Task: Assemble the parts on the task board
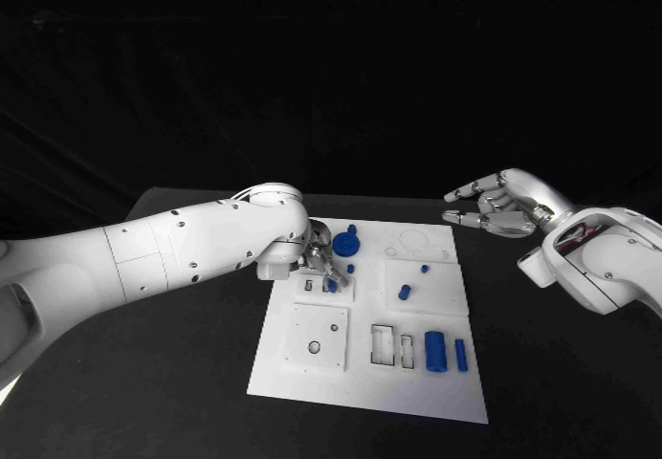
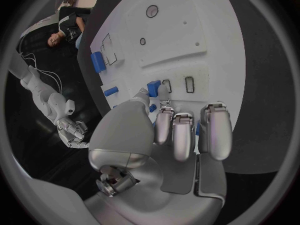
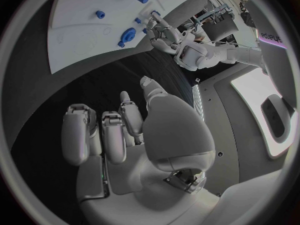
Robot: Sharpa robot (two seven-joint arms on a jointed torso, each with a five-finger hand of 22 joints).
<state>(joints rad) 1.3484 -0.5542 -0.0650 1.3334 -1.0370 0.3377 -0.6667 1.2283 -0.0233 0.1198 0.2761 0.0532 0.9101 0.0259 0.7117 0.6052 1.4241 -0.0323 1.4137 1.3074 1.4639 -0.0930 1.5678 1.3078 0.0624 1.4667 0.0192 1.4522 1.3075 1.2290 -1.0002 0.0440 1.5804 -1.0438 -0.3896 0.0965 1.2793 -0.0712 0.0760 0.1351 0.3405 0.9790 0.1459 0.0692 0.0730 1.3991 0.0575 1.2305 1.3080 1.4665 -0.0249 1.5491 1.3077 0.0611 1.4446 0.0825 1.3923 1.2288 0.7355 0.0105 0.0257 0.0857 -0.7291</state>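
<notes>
The white task board (image 1: 362, 382) lies in the middle of the black table. My left hand (image 1: 318, 258) hovers over its far left part and pinches a small blue block (image 2: 153, 87) between thumb and a fingertip, right beside two small rectangular slots (image 2: 189, 83). A round blue part (image 1: 345, 245) stands just beyond that hand. Two small blue pegs (image 1: 405, 292) sit mid-board. A blue cylinder (image 1: 436, 351) and a thinner blue bar (image 1: 461, 355) lie at the near right. My right hand (image 1: 496, 208) hangs above the table off the board's far right corner, fingers apart, holding nothing.
A square raised plate with holes (image 1: 316, 337) and two rectangular cut-outs (image 1: 384, 345) occupy the board's near half. Black table (image 1: 552, 382) surrounds the board on both sides.
</notes>
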